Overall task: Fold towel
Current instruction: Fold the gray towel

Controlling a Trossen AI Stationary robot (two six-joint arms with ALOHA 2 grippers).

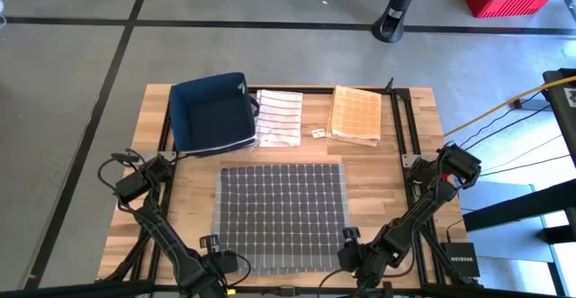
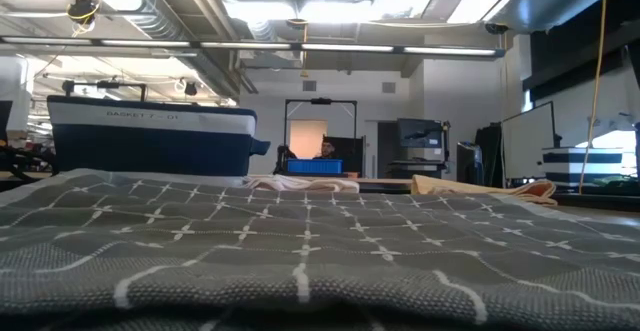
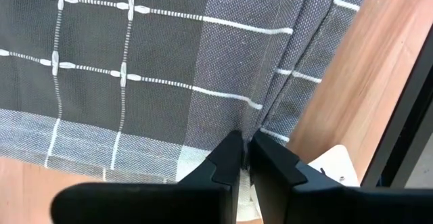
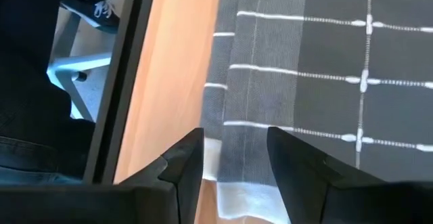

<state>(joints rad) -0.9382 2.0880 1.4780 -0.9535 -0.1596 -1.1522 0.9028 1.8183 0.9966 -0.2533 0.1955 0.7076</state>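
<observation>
Grey white-gridded cloth towel (image 1: 282,217): flat, square to the table. My left gripper (image 3: 245,158) pinches its near corner; my right gripper (image 4: 235,158) gapes at the other. Beyond: navy fabric basket (image 1: 212,112).

Grey concrete floor (image 1: 270,55), black tape lines; ceiling strip lights (image 2: 300,48).

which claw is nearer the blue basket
Left. The left claw sits at the gray towel's near left corner, below the blue basket; the right claw is at the opposite near corner.

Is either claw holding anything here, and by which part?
The left claw pinches the gray towel at its near corner; the right claw stands open, holding nothing.
</observation>
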